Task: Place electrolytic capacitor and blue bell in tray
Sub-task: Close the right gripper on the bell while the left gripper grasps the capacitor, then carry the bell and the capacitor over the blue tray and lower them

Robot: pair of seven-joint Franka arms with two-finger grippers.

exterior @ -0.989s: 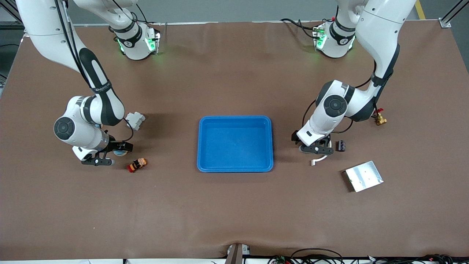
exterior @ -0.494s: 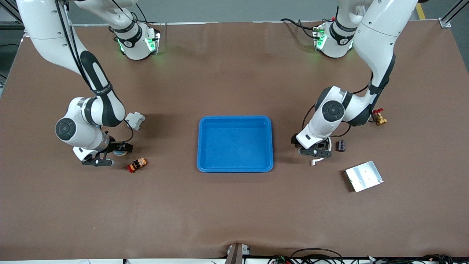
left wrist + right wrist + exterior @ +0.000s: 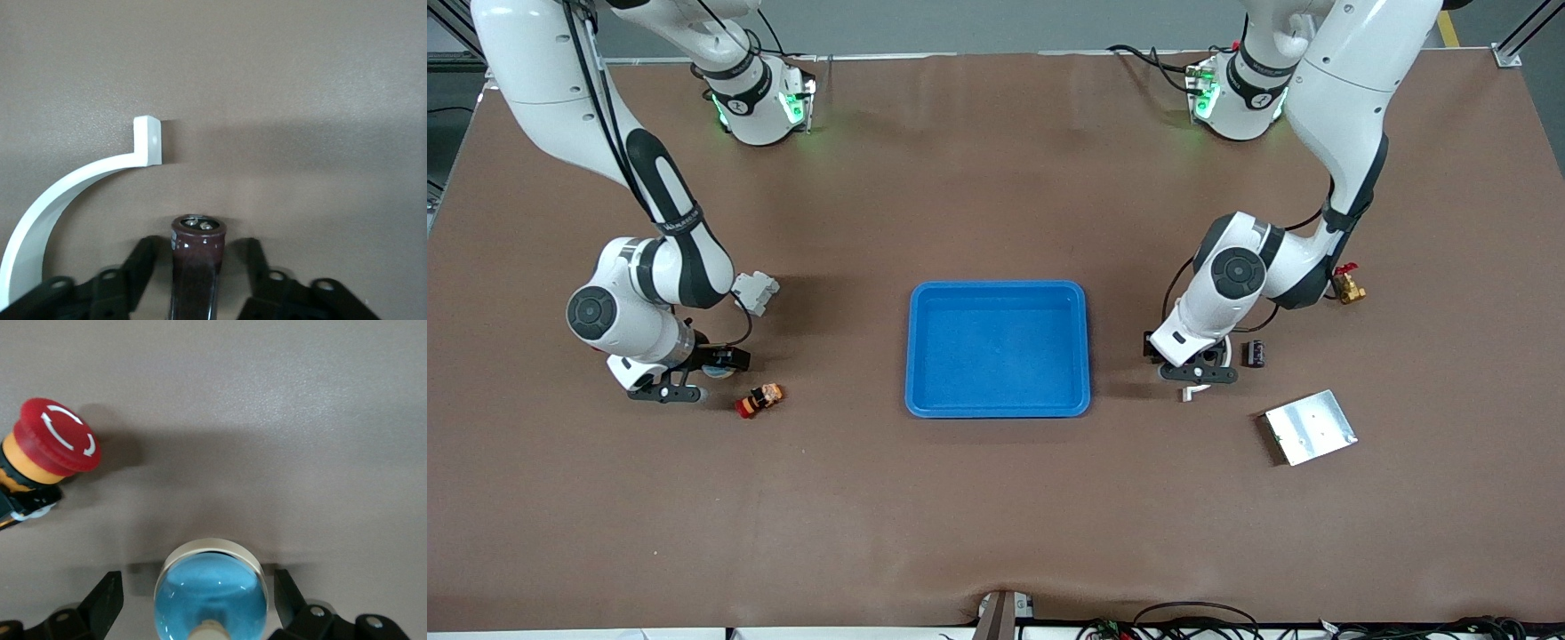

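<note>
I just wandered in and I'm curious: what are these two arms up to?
Each arm is down at the table to pick something up for the blue tray, which holds nothing yet. The left gripper straddles a dark capacitor beside a curved white piece. The right gripper straddles a blue bell beside a red button.

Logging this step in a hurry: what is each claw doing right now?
Left claw: open, fingers either side of the electrolytic capacitor, not gripping.
Right claw: open, fingers either side of the blue bell, not gripping.
</note>
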